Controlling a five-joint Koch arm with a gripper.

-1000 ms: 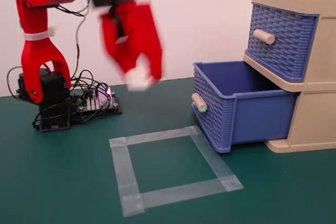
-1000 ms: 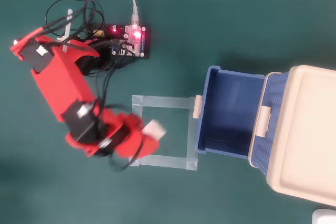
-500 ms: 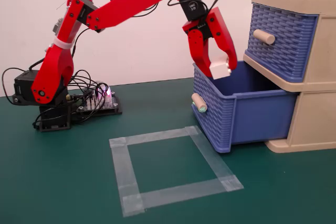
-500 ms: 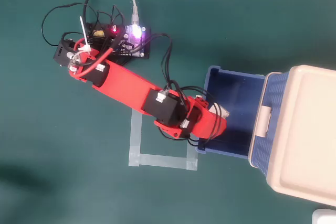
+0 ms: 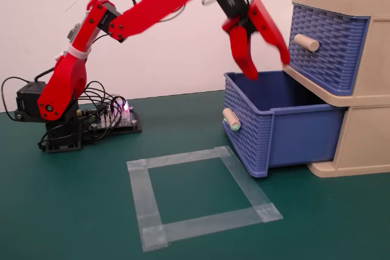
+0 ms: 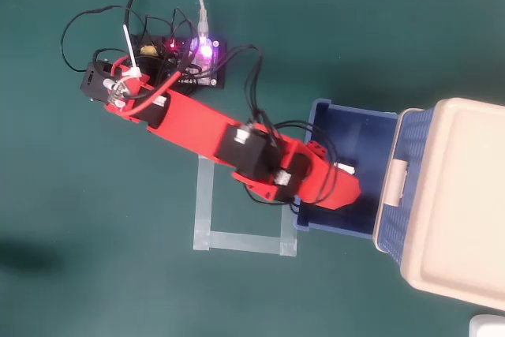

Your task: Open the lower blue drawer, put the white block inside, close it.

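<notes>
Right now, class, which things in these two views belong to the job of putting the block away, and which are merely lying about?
Belonging to the job:
- lower blue drawer, pulled open
- white block, a sliver showing beside the arm, inside the drawer
- tool, jaws spread above the drawer

Merely lying about:
- upper blue drawer, closed
- taped square on the table
- circuit board with cables

Lower blue drawer point(image 5: 277, 127) smooth plastic sides, wicker-weave textured front; beige cabinet frame point(image 5: 365, 144) matt plastic; red gripper point(image 5: 268, 68) glossy plastic; surface point(image 5: 67, 211) matt dark green, cloth-like; tape square point(image 5: 204, 196) translucent, slightly shiny, wrinkled at corners.
</notes>
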